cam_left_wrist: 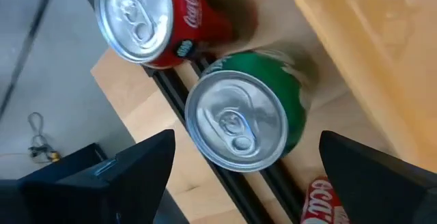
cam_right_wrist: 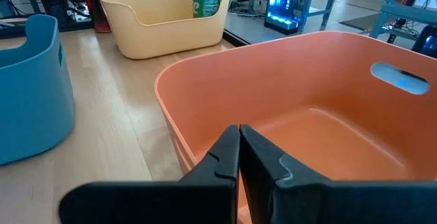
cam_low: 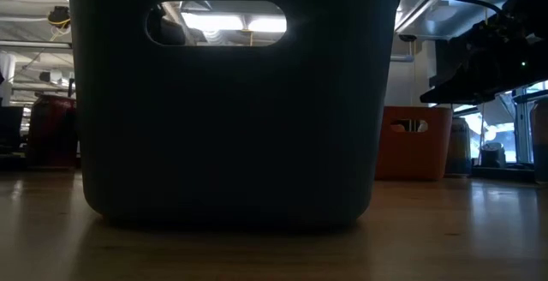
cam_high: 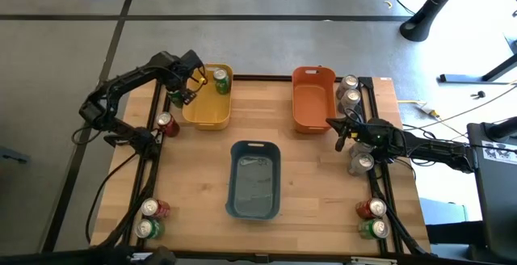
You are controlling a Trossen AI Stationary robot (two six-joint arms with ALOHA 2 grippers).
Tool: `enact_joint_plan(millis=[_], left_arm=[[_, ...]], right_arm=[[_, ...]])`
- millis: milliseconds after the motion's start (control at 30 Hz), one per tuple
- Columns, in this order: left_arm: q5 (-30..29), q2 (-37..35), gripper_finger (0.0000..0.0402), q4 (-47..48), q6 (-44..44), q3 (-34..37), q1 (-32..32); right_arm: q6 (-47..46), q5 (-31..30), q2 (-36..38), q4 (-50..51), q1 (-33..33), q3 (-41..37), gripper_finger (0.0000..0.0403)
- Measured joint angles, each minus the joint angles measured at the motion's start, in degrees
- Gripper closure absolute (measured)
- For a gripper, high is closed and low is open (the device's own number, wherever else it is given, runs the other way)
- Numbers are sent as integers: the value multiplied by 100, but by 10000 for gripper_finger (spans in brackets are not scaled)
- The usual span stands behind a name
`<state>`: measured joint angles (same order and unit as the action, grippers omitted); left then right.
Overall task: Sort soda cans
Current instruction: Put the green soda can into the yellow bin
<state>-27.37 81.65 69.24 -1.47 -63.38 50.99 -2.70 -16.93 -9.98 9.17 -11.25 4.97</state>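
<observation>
A green soda can (cam_left_wrist: 239, 118) stands upright at the table's far left edge, just left of the yellow bin (cam_high: 208, 107). My left gripper (cam_left_wrist: 247, 138) hangs open above it, pointing steeply down, one finger on either side and clear of it. Red cans (cam_left_wrist: 147, 19) (cam_left_wrist: 321, 200) stand on both sides of it along the edge. Another green can (cam_high: 220, 81) sits inside the yellow bin. My right gripper (cam_right_wrist: 239, 156) is shut and holds nothing, hovering level at the orange bin (cam_high: 313, 99), near its right corner.
A blue bin (cam_high: 254, 180) stands mid-table. Silver cans (cam_high: 349, 91) (cam_high: 361, 164) line the right edge. A red (cam_high: 371, 208) and a green can (cam_high: 376, 229) stand at the near right, and a red (cam_high: 153, 208) and a green one (cam_high: 145, 229) at the near left. Black rails (cam_left_wrist: 225, 183) run along both side edges.
</observation>
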Motion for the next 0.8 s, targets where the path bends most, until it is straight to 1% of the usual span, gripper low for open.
enact_joint_plan(millis=[67,200,467,800], left_arm=[[-99,-2,57,-131,-115,18,-14],[-113,0,64,-277,-263,20,-14],[-115,79,66,-282,-362,20,1],[-185,539,67,-176,-695,-4,54]], right_arm=[[0,5,-2,0,0,0,391],[-11,7,-2,0,0,0,391],[-17,53,0,2,0,0,391],[-24,149,0,42,0,0,391]])
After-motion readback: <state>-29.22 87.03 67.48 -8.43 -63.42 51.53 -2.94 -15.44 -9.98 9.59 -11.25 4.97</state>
